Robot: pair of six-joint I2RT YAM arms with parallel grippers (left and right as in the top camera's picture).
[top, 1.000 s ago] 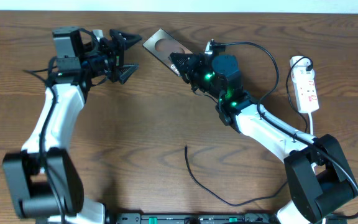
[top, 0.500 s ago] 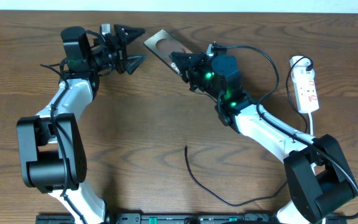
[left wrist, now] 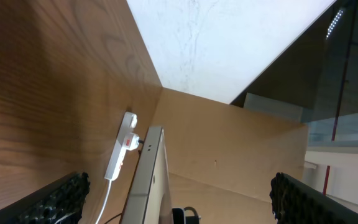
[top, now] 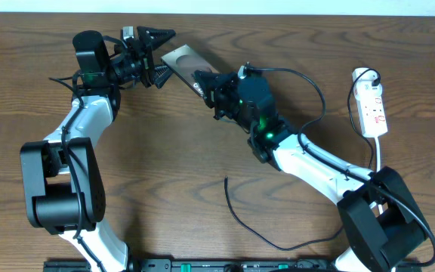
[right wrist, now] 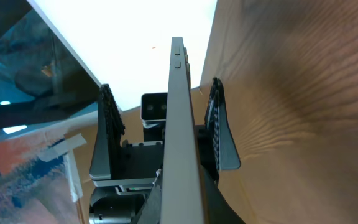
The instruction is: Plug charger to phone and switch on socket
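Note:
The phone point(top: 181, 57), a bronze slab, is raised off the table with my right gripper point(top: 205, 81) shut on its near end. Its far end reaches between the wide-open fingers of my left gripper point(top: 165, 54) without touching either. The right wrist view has the phone point(right wrist: 179, 118) edge-on in my right gripper point(right wrist: 188, 205), the left fingers point(right wrist: 219, 134) flanking it. In the left wrist view the phone point(left wrist: 148, 183) stands between my left gripper's point(left wrist: 179, 205) fingers. The charger point(top: 236, 215) lies loose near the front, plug end free. The white socket point(top: 371, 102) lies at the far right.
The socket's white cord point(top: 376, 155) runs down toward the right arm's base. A thick black arm cable point(top: 308, 72) loops behind the right wrist. The table's back edge point(top: 278, 13) and a pale wall lie just behind both grippers.
My right arm has carried the phone left, so its far end now sits between the left fingers. The left arm swung back and right a second ago, then held still.

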